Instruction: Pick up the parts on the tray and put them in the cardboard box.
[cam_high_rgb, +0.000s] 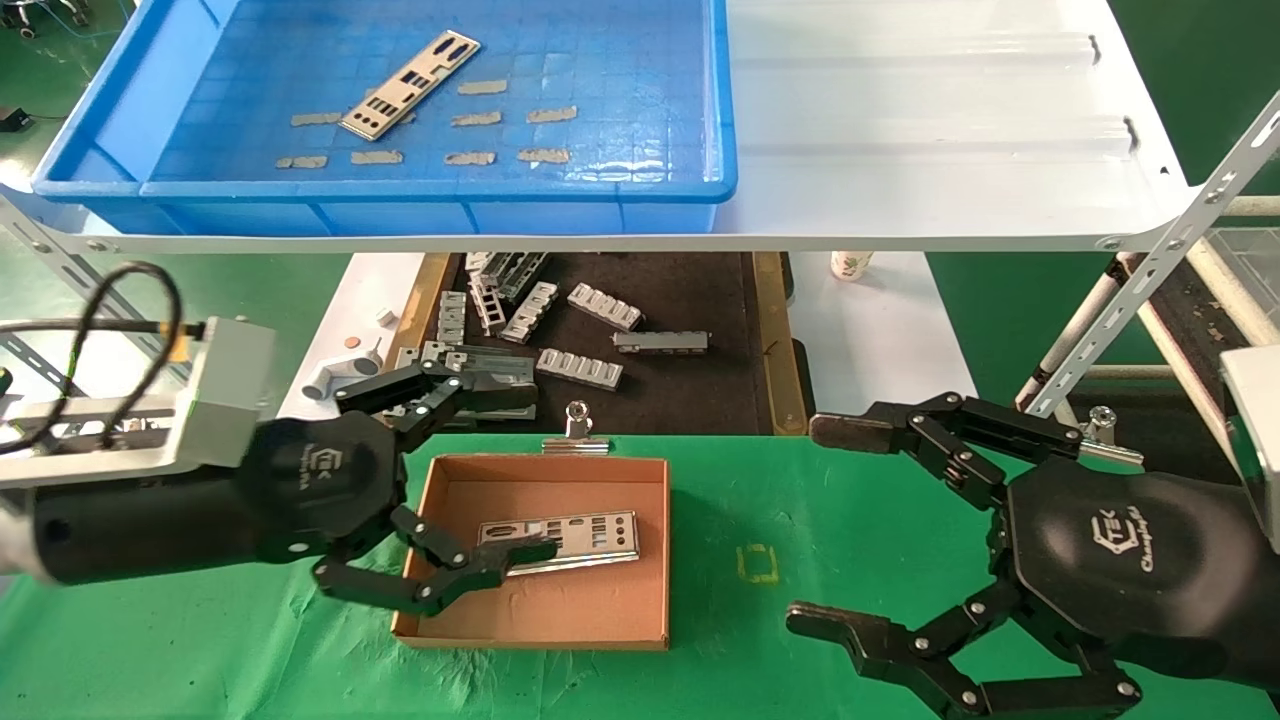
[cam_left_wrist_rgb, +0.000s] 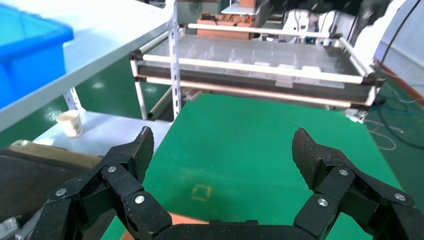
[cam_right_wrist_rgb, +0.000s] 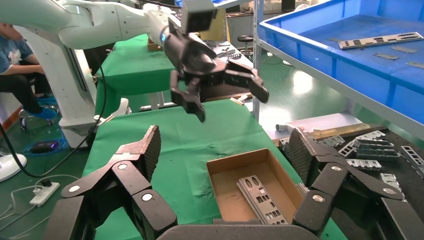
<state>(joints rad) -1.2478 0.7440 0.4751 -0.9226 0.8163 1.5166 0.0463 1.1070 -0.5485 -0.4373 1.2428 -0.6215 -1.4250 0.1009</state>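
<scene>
Clearly, both black end effectors carry a "TEK" logo. Left end effector (cam_high_rgb: 500, 470) hovers over the cardboard box (cam_high_rgb: 540, 620), fingers spread, empty. One plate (cam_high_rgb: 560, 540) lies inside; another (cam_high_rgb: 410, 83) remains on the blue tray (cam_high_rgb: 640, 190). Right end effector (cam_high_rgb: 830, 525) idles above the green bench (cam_high_rgb: 750, 520), fingers apart.

Silver plate (cam_high_rgb: 411, 84) in tray (cam_high_rgb: 640, 170); another (cam_high_rgb: 565, 541) boxed (cam_high_rgb: 640, 610).

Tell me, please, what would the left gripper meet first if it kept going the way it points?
Probably nothing soon: the open left gripper hangs above the box and points across bare green cloth; depth is uncertain.
</scene>
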